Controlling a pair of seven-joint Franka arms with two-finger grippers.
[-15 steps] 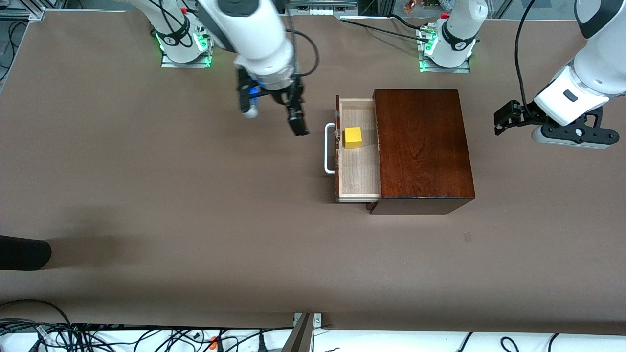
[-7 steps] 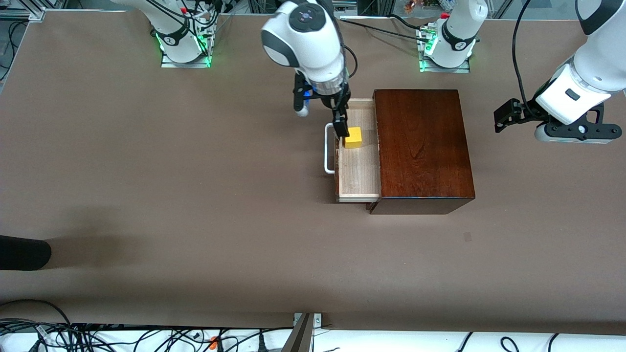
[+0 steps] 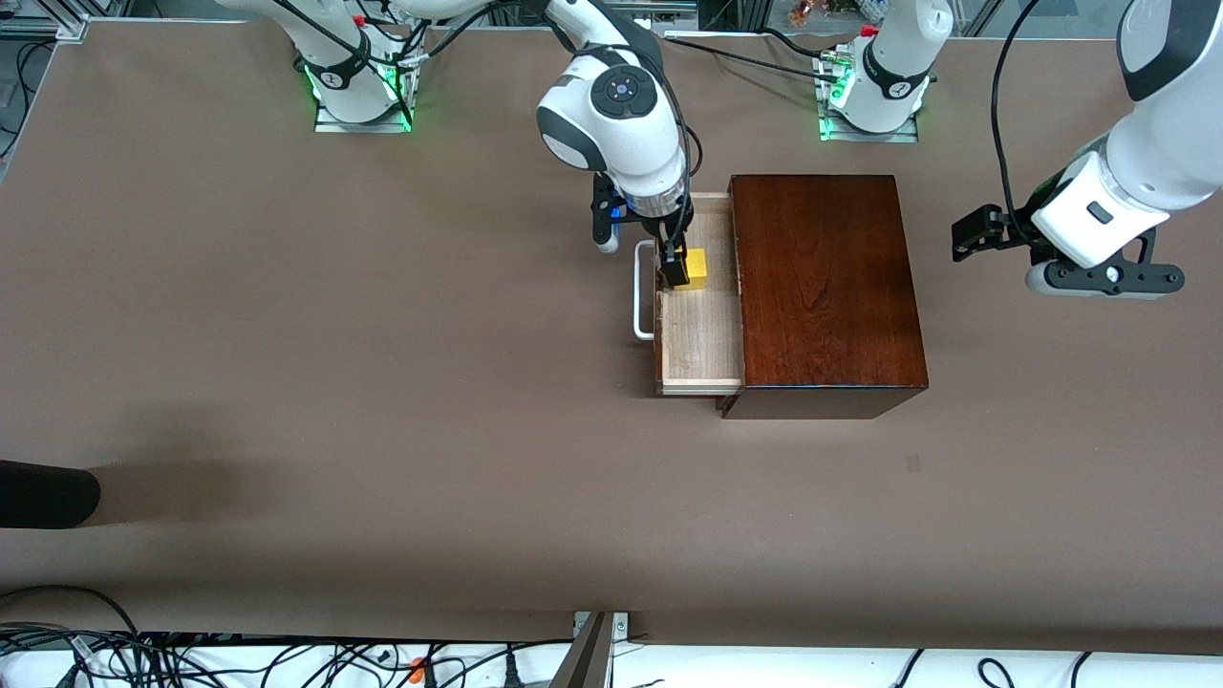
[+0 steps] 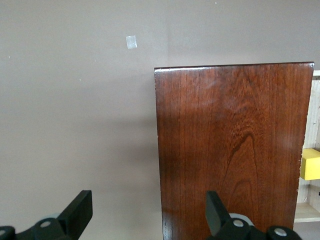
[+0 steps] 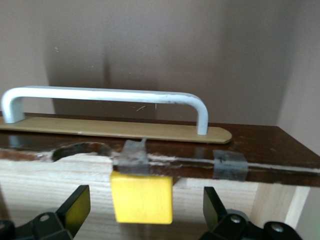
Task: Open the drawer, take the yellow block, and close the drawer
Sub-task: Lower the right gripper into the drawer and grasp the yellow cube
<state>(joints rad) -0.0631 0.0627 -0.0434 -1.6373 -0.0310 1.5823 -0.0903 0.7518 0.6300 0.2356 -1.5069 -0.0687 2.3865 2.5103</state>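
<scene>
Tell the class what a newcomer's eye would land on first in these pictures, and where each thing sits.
The yellow block stands out first, lying in the pulled-out drawer of the dark wooden box on the brown table. The right gripper hangs open over it, the block between its fingers in the right wrist view. The left gripper waits open in the air past the box, toward the left arm's end.

Brown table [image 3: 382, 382], matte surface. One dark wooden box [image 3: 826, 287] stands directly on it, toward the left arm's end, its drawer [image 3: 700, 334] pulled out toward the right arm's end. A small pale patch [image 3: 913, 462] lies on the surface, nearer the front camera than the box. Both arm bases are mounted at the table's far edge.
</scene>
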